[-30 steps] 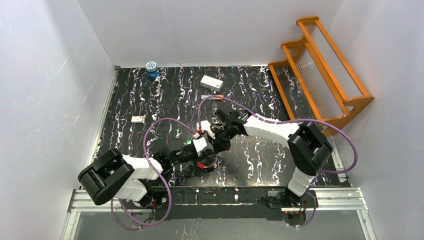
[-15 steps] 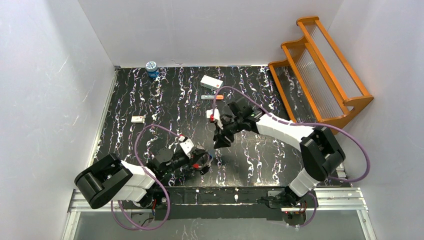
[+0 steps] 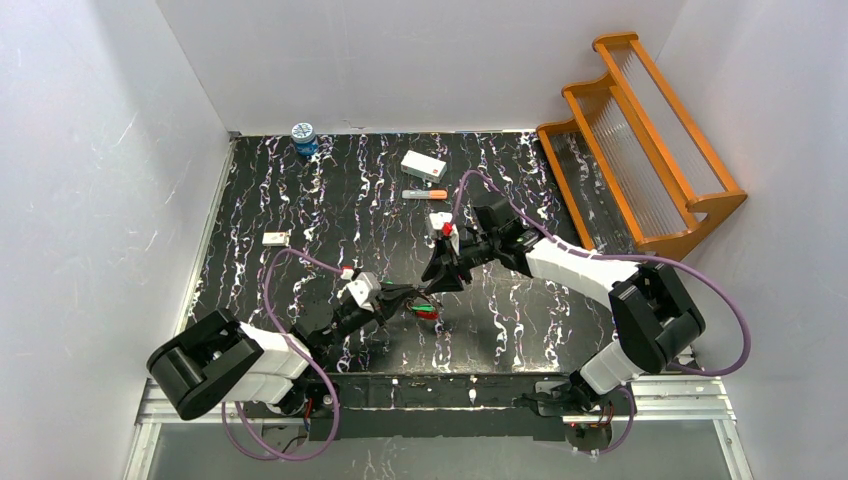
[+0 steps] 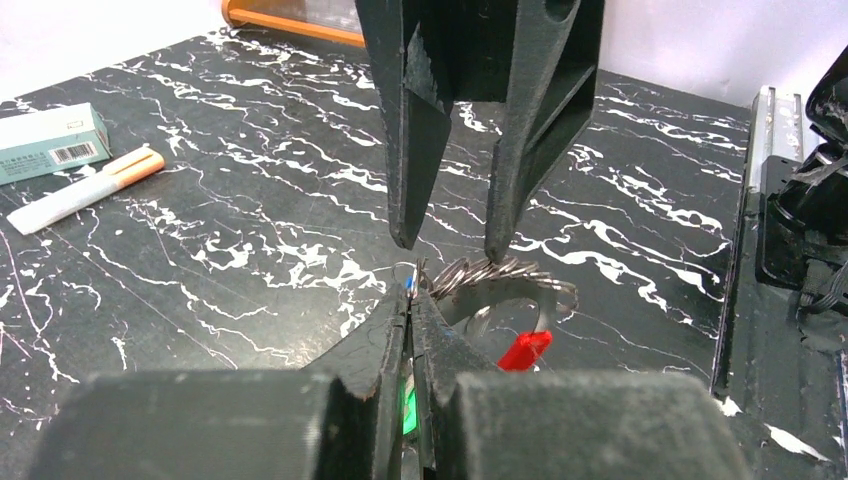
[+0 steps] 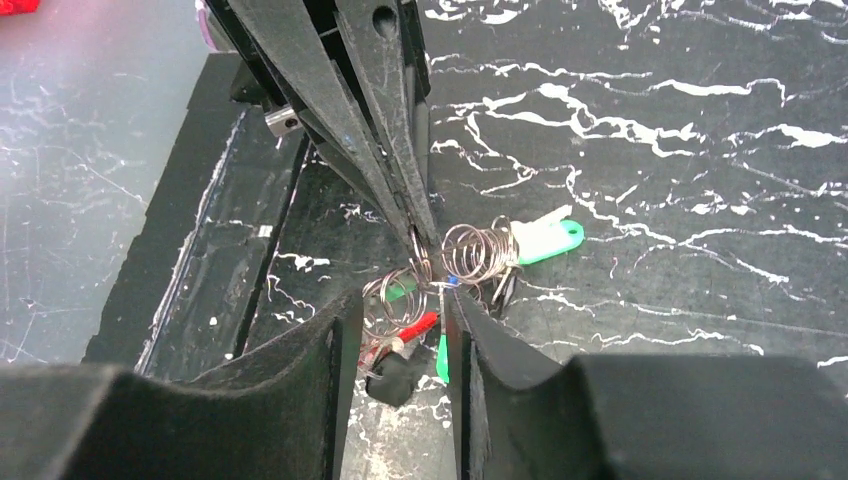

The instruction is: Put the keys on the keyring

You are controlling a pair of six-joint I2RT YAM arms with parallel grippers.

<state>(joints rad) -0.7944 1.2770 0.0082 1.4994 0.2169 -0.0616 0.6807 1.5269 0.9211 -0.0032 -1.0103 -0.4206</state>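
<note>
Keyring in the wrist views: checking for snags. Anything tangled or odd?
The keyring looks bunched: several silver coils overlap in a tangle at the tips of the shut left gripper, a green key sticking out to one side. Nothing looks broken.

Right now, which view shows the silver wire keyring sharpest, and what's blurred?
Right wrist view: coiled silver wire keyring crisp, right gripper's black fingers blurred up close. Left wrist view: ring fairly sharp, left gripper's fingers soft. Top external view: evenly lit, keyring tiny.

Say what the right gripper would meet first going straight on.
Most likely the keyring, held just ahead of the open right gripper by the shut left gripper; exact depth is unclear.
</note>
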